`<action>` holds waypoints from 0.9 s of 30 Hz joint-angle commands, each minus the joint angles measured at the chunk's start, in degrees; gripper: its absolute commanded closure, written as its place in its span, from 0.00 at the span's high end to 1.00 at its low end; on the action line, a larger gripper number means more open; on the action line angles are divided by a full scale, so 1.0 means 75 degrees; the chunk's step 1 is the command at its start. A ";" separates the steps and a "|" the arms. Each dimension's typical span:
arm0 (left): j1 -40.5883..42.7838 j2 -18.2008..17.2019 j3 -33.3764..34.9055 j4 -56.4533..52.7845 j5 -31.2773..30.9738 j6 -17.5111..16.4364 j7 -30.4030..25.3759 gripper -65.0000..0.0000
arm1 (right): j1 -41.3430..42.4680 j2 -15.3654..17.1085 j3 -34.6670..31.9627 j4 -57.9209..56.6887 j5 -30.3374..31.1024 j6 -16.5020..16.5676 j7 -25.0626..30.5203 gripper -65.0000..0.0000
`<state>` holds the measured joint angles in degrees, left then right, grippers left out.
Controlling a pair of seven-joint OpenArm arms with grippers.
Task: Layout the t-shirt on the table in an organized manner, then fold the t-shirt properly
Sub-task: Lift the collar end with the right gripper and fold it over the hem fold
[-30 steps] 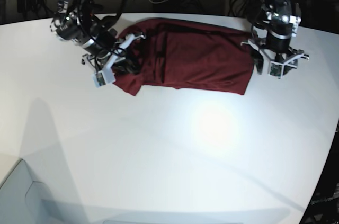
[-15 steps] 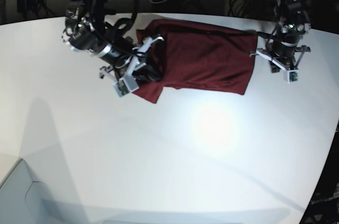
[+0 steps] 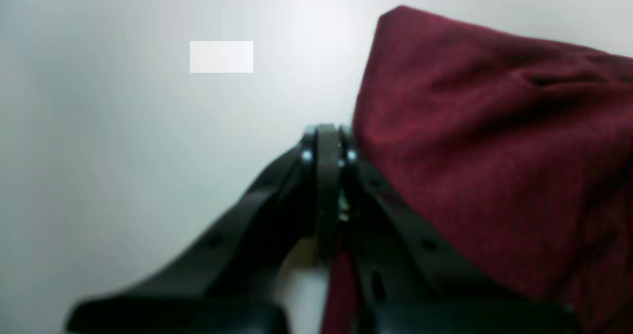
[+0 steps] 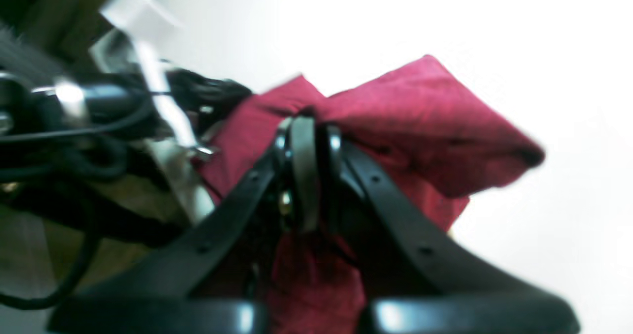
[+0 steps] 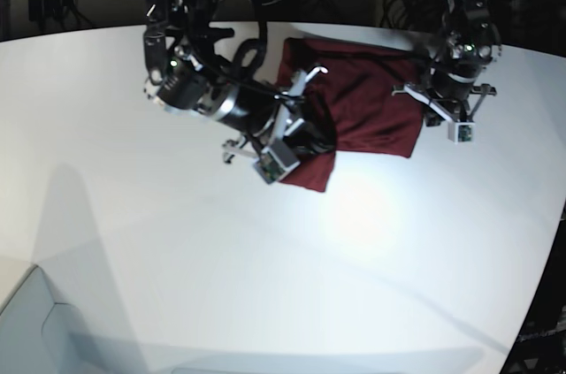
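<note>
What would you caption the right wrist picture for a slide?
Right pincer shut on a bunched fold of the maroon t-shirt, white table behind.

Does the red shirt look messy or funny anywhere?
Yes. The t-shirt is bunched, not flat: the right gripper holds one side dragged over the middle, a flap hanging. The left gripper pinches the other edge.

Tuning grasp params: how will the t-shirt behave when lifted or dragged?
Likely floppy: the t-shirt drapes and bunches around the right gripper. Probably light, since one pinched fold carries it. It may slide easily on the smooth table and wrinkle when dragged.
</note>
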<state>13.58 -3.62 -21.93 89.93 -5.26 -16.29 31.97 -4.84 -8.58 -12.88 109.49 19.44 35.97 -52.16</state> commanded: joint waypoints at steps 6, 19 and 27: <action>0.0105 -0.0039 -0.0047 0.0100 -0.0067 0.0010 -0.0130 0.00 | 0.0640 -0.0056 -0.1042 -0.0140 0.0168 0.0005 0.0256 0.00; 0.0105 -0.0039 -0.0082 0.0323 -0.0067 0.0022 -0.0130 0.00 | 0.1437 -0.0056 -0.2062 -0.2391 0.0215 0.0005 0.1194 0.00; 0.0305 -0.0028 -0.0821 0.0932 -0.0079 0.0010 -0.0130 0.00 | 0.2035 -0.0056 -0.2238 -0.2801 0.0180 0.0005 0.1217 0.00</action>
<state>16.08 -3.44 -27.79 95.44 -5.43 -16.29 32.58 9.21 -8.29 -29.69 87.48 19.38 35.92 -44.80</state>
